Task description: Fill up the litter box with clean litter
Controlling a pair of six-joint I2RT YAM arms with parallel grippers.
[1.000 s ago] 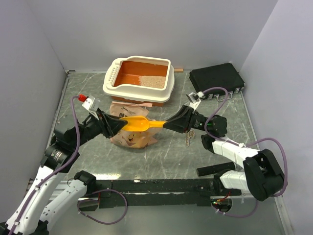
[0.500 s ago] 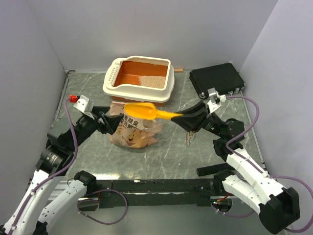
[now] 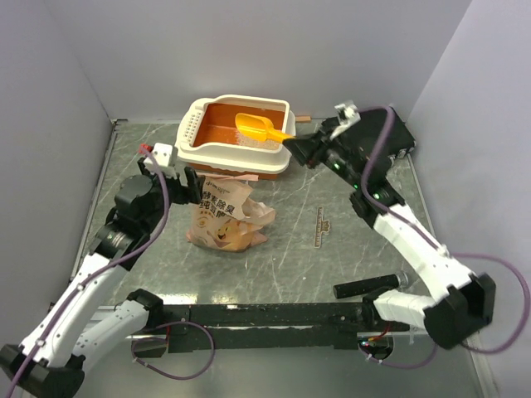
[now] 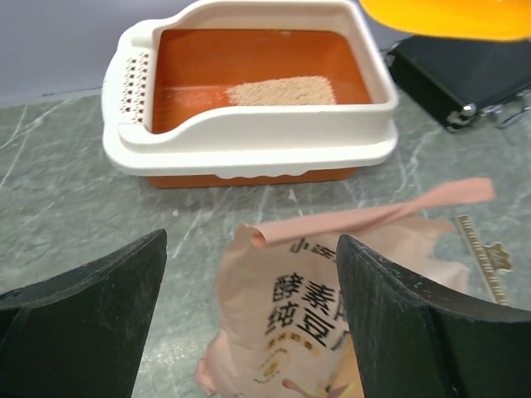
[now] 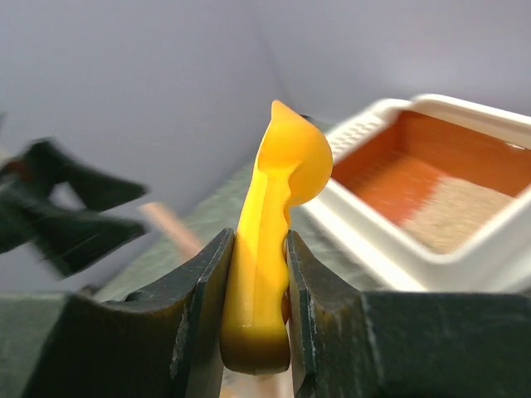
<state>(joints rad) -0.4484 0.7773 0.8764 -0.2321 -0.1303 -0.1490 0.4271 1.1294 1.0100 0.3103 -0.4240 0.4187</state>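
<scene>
The litter box [image 3: 232,154], orange with a cream rim, stands at the back of the table. A patch of clean litter [image 3: 264,142] lies in its right half, also seen in the left wrist view [image 4: 282,89]. My right gripper [image 3: 292,145] is shut on the handle of the orange-yellow scoop [image 3: 255,127], whose bowl hangs over the box. In the right wrist view the jaws [image 5: 255,240] clamp the scoop [image 5: 286,166]. My left gripper [image 3: 189,184] stands open just left of the tan litter bag [image 3: 222,217], whose top shows between its fingers [image 4: 83,307].
A black flat case [image 3: 377,133] lies at the back right, partly behind my right arm. A small ruler-like strip [image 3: 320,225] lies right of the bag. A black bar [image 3: 369,286] rests near the right arm's base. Grey walls close in three sides.
My right gripper carried the scoop from over the bag back and up to above the litter box. My left gripper opened, let go of the bag's top and moved toward the back of the table.
</scene>
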